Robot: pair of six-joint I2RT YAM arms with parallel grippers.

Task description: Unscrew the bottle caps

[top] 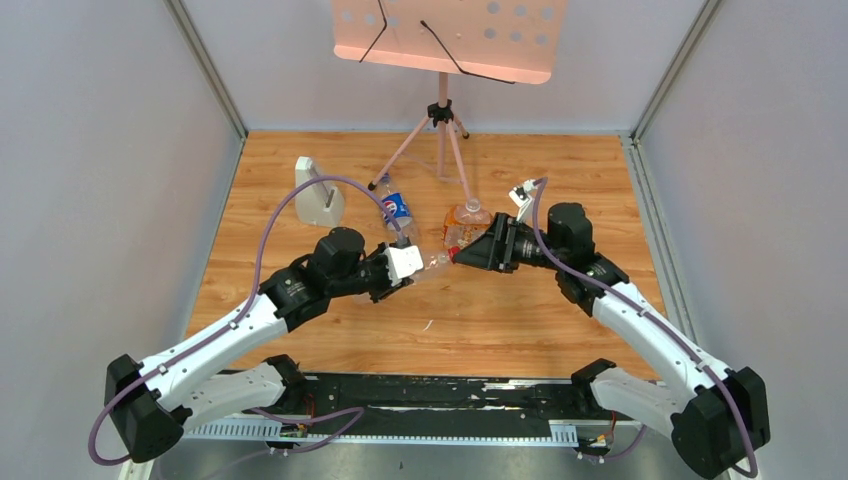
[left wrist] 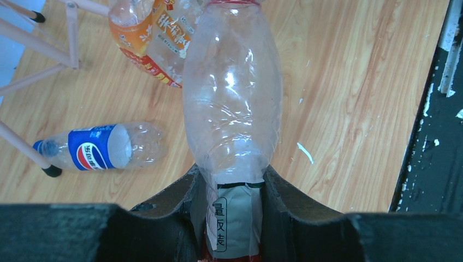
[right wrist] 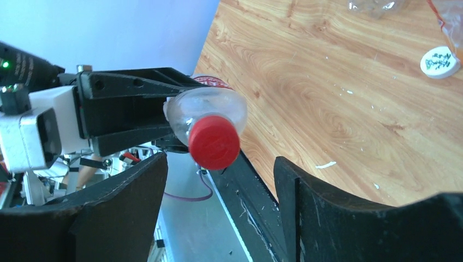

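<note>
Wooden table (top: pixel 500 320): Pepsi bottle (top: pixel 396 210) (lying flat), orange-labelled bottle (top: pixel 466 222), grey block (top: pixel 318 192), white cap (right wrist: pixel 440 61).

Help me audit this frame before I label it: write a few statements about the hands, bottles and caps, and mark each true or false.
1. The left hand grips the red-capped bottle by its labelled part. True.
2. The right hand is shut on the red cap. False: its jaws stand open on either side of the cap, without touching it.
3. The Pepsi bottle stands upright. False: it lies on its side on the table.
4. A white cap lies loose on the table. True.
</note>
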